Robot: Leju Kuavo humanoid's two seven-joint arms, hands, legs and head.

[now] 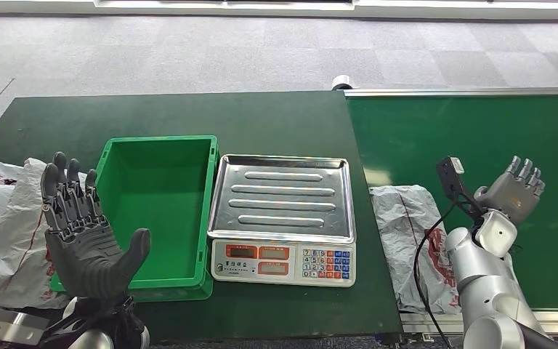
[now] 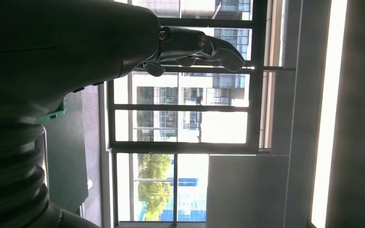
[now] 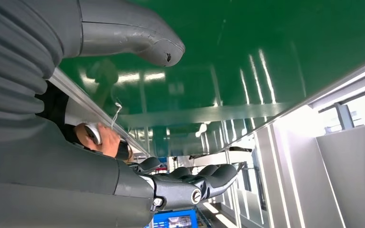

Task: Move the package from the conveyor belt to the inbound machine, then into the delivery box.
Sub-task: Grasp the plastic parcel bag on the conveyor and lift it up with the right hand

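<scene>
The robot's left hand (image 1: 87,233) is a dark grey, matte, many-fingered plastic hand with segmented fingers and a thick smooth thumb, its palm marked by small recessed screws, and black cabling bunches at the wrist below it. The right hand (image 1: 514,187) is a lighter silver-grey with ribbed fingers, mounted on a glossy silver rounded arm (image 1: 487,291); a small black camera module on a bracket (image 1: 453,180) sits at that wrist, and a thin black cable (image 1: 425,254) loops down beside the forearm. In the wrist views each hand shows a grey ribbed cover (image 3: 14,57) and a metal pivot screw at a finger base (image 3: 196,195), though the left one is backlit and appears nearly black.
</scene>
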